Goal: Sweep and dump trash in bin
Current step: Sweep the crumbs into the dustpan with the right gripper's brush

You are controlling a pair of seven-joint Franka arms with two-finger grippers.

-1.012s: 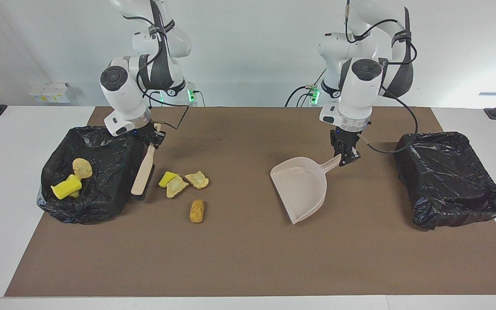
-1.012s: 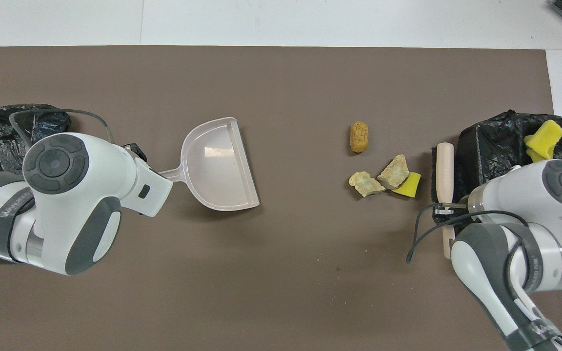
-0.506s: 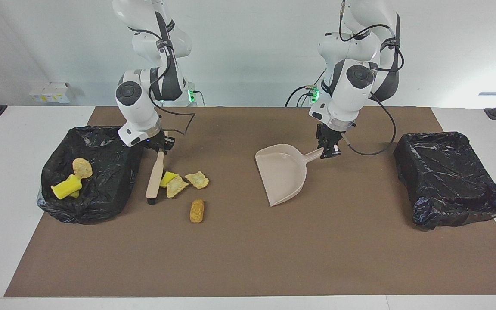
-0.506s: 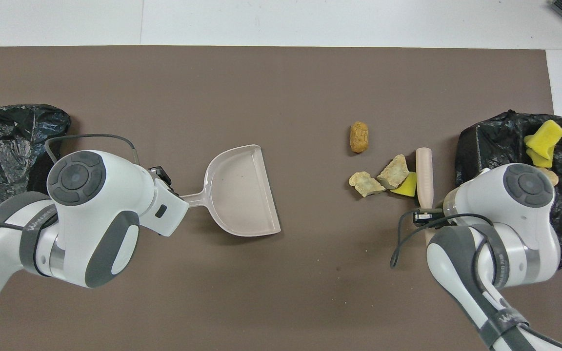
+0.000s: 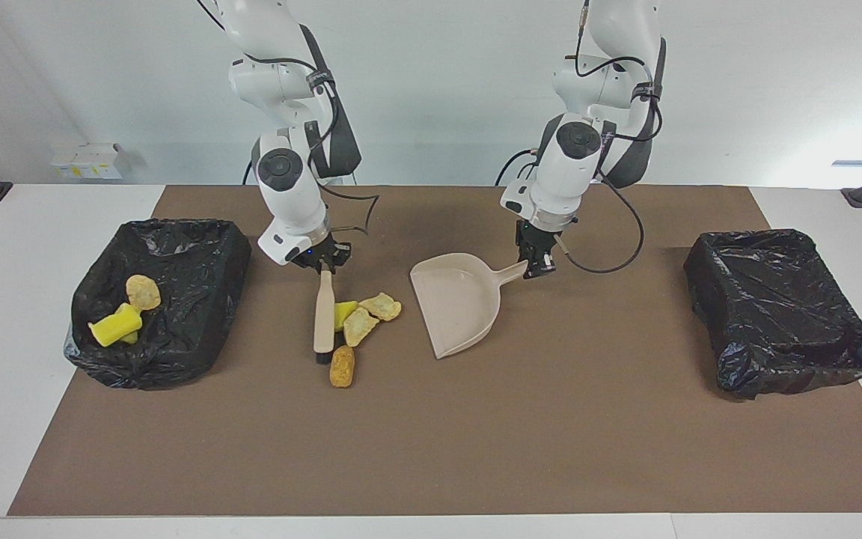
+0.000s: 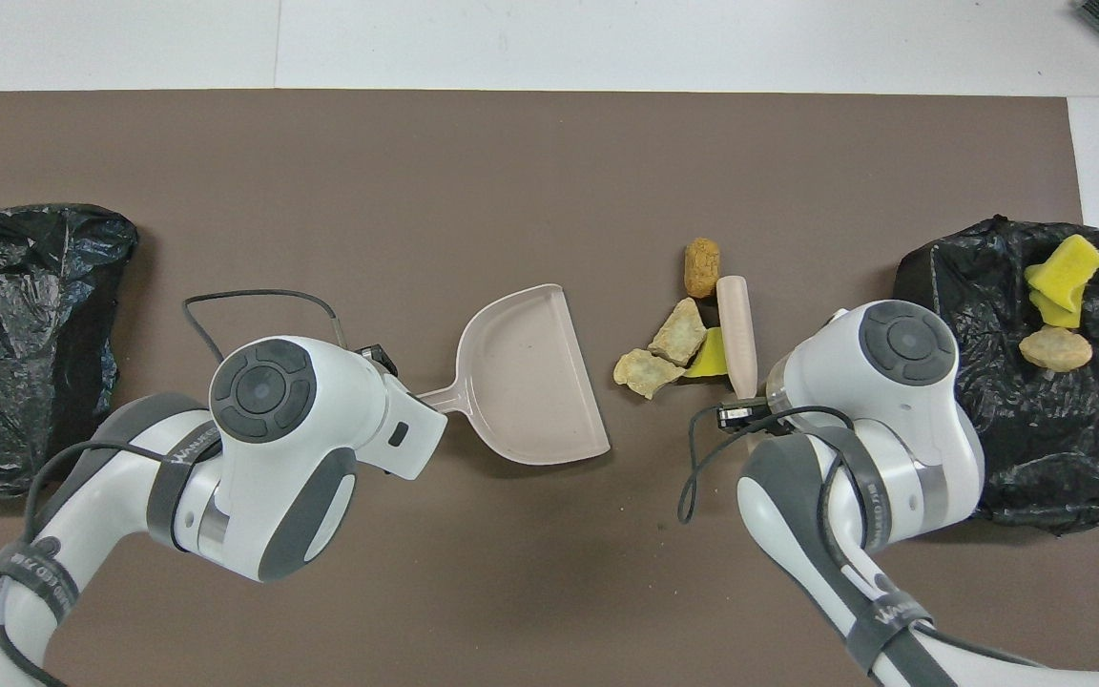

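Yellow and tan trash (image 5: 360, 322) lies between my two tools: my right gripper (image 5: 324, 263) is clamped on the brush (image 5: 323, 318), touching the scraps; my left gripper (image 5: 538, 263) clasps the dustpan (image 5: 457, 311) handle just beside them

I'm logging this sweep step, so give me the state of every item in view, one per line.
brush: held by right gripper, bristles down on the mat against the scraps
dustpan: held by its handle in left gripper, empty, mouth toward the scraps
loose trash: four scraps bunched beside the brush, not yet in the pan
bin at the right arm's end: holds yellow and tan scraps
bin at the left arm's end: no scraps visible
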